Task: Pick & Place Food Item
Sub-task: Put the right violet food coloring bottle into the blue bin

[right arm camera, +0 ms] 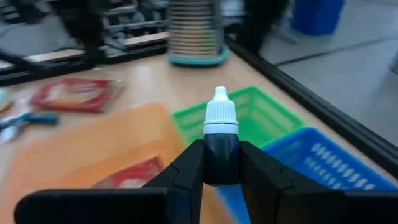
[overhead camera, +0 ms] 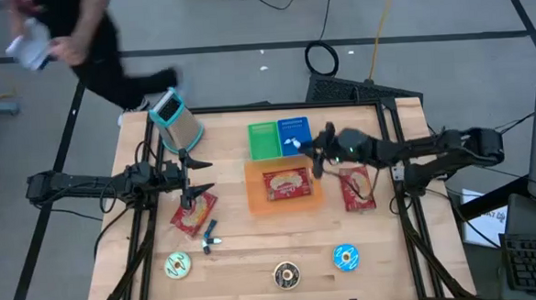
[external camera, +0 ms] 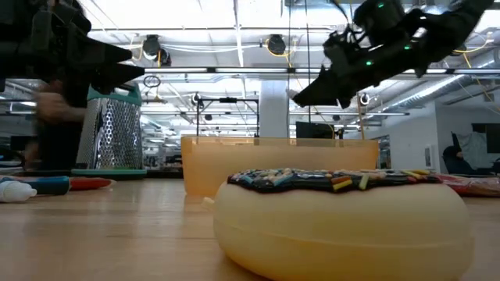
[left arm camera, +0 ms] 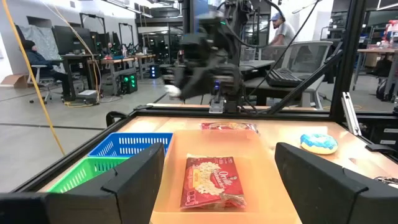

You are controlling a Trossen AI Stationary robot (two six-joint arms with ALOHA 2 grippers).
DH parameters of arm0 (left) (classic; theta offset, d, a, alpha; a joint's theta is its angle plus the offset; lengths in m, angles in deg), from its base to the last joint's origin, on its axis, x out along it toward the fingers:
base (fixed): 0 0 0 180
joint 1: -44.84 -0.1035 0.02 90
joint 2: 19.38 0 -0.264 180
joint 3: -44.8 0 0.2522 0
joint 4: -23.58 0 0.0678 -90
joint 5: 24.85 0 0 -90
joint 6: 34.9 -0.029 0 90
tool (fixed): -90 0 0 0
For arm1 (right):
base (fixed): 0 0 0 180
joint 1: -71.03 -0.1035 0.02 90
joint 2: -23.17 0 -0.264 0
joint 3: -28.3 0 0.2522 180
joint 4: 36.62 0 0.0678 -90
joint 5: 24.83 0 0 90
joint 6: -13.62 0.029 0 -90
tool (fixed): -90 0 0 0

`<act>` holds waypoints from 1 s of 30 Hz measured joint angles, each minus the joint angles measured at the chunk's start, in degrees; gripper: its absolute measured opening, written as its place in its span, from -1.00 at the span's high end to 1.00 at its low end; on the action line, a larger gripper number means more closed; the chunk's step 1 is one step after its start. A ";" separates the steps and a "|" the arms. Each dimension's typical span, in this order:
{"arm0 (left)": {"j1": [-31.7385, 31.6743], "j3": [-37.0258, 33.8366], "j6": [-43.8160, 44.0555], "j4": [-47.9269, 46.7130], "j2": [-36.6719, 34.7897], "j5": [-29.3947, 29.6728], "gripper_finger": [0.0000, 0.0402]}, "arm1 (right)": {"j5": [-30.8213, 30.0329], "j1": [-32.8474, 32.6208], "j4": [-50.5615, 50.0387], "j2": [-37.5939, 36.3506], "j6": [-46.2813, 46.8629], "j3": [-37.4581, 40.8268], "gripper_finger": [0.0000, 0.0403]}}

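In the right wrist view the small bottle (right arm camera: 221,134) shows its white cap and dark body between the right gripper (right arm camera: 221,171) fingers. The grater (right arm camera: 194,31) beyond is blurred and cut off by the picture's edge, and the red packet (right arm camera: 78,93) near it is too blurred to read. In the high view a person (overhead camera: 83,40) is smeared by motion and cropped at the edge (what the hand holds cannot be told). In the low view the sprinkled donut (external camera: 344,218) blocks only the lower part of the orange tray (external camera: 234,164), whose wall hides its contents. The left gripper (left arm camera: 217,180) fingers run off the left wrist view's edge.
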 joint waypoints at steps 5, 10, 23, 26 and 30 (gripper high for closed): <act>0.02 0.00 0.00 0.02 -0.01 0.00 -0.52 | 2.85 6.44 -4.03 4.77 -0.19 -4.75 0.63; 0.00 0.00 0.00 0.01 0.00 0.00 -0.52 | 4.78 8.30 -4.37 11.66 -0.40 -7.23 0.62; 0.02 0.00 0.00 0.02 -0.02 0.00 -0.52 | 4.33 11.40 -6.87 17.73 -1.72 -7.60 0.62; 0.02 0.00 0.00 0.02 0.00 0.00 -0.52 | 4.58 11.35 -6.80 17.19 -1.72 -7.60 0.62; 0.02 0.00 0.00 0.00 0.00 0.00 -0.52 | 4.51 11.37 -6.59 17.03 -1.69 -7.64 0.57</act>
